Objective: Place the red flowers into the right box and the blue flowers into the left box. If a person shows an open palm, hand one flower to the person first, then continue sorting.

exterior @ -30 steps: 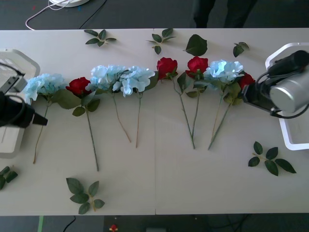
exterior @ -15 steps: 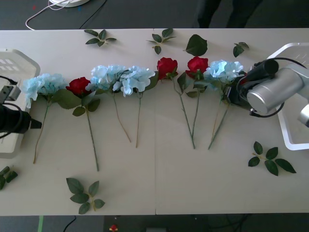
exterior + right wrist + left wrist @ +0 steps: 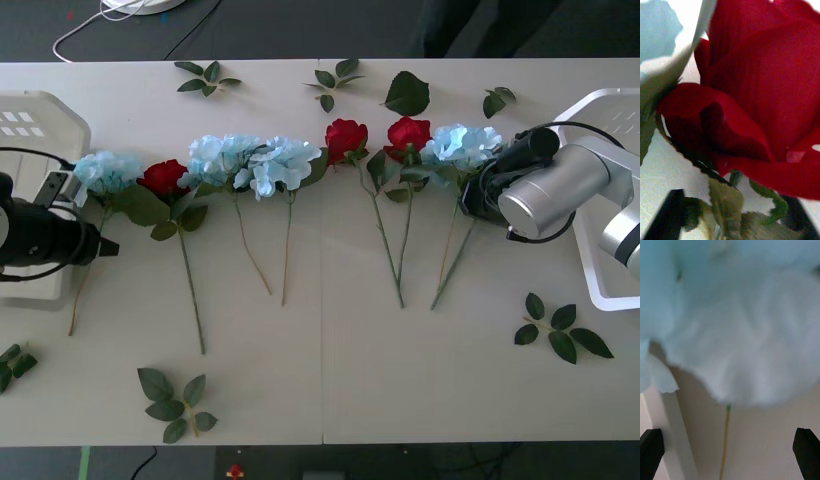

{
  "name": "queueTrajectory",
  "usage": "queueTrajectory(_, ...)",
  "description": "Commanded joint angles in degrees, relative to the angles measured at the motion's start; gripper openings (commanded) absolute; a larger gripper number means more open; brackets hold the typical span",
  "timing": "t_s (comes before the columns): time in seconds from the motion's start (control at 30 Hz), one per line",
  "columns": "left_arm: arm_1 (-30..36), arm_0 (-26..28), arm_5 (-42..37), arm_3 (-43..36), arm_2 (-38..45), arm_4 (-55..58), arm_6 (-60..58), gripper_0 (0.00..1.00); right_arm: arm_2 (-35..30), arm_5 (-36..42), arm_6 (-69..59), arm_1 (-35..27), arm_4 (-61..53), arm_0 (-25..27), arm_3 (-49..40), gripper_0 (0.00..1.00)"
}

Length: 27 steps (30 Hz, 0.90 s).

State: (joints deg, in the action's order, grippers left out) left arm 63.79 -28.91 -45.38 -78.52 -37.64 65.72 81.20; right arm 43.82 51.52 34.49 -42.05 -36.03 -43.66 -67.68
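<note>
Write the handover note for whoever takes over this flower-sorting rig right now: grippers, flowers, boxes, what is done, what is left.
Left gripper: open, at the leftmost blue flower, stem between the fingers.
Right gripper: open around the stem of the rightmost red flower.
The other flowers lie in a row on the table.
Left box and right box show no flowers.
Done: nothing sorted.
Left: reds to the right box, blues to the left box.
</note>
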Motion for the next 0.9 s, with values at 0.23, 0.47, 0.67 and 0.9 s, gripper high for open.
queueTrajectory(0.23,-1.21,-2.38,0.73,-1.19,-0.16,0.38,3.18,1.00,1.01,-0.54,0.22,0.92,0.70,-2.48,-0.17,0.00)
queueTrajectory(0.47,-0.69,-2.82,0.73,-1.19,-0.16,-0.32,3.97,1.00,0.92,-0.45,0.57,1.10,0.61,-2.40,-0.17,0.00)
queueTrajectory(0.67,1.25,-5.28,-2.17,-1.19,-0.16,-1.29,4.76,1.00,1.01,-0.54,1.01,1.01,0.70,-2.48,-0.17,0.00)
queueTrajectory(0.9,2.83,-7.56,-9.29,-1.28,2.30,-1.38,5.20,1.00,-2.95,2.45,3.48,-1.36,-0.01,-2.48,-3.42,0.00)
